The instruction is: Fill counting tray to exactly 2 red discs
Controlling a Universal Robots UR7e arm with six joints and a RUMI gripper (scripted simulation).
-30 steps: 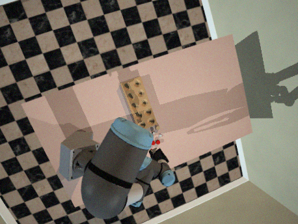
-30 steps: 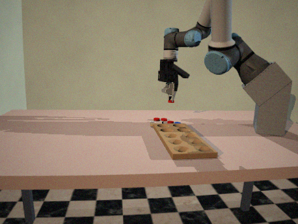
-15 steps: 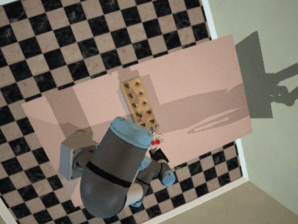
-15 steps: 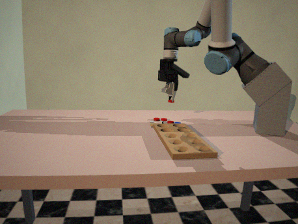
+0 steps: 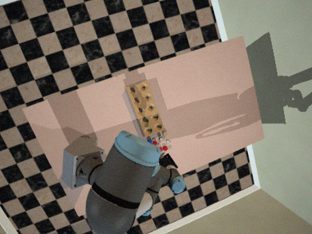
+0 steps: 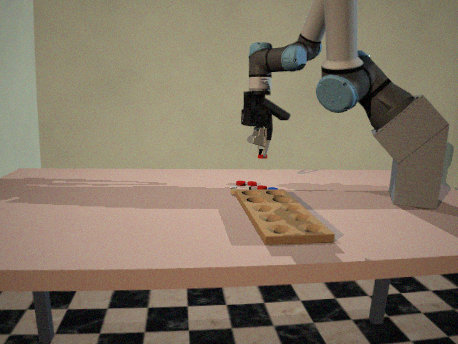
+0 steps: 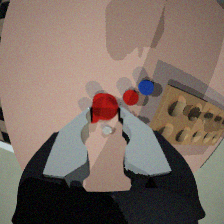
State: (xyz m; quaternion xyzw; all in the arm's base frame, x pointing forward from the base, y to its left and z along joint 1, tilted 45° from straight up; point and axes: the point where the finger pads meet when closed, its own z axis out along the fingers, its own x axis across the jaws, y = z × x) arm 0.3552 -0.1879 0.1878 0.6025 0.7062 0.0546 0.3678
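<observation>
with our fingers (image 5: pixel 164 154) (image 6: pixel 262 155) nearly shut on a red disc (image 6: pixel 262 157) (image 7: pixel 105 106) above the worktop (image 5: pixel 211 81) (image 6: pixel 125 230) (image 7: pixel 45 60), beyond the tray's (image 5: pixel 139 108) (image 6: pixel 300 239) (image 7: pixel 172 91) end, we're likely starting the transfer; next, carry it over a vacant pocket.

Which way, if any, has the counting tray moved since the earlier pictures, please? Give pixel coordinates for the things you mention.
No, the counting tray (image 5: pixel 138 92) (image 6: pixel 300 239) (image 7: pixel 172 107) has not visibly moved; it lies at the same place relative to the table's edges (image 5: pixel 253 81) (image 6: pixel 200 278).
</observation>
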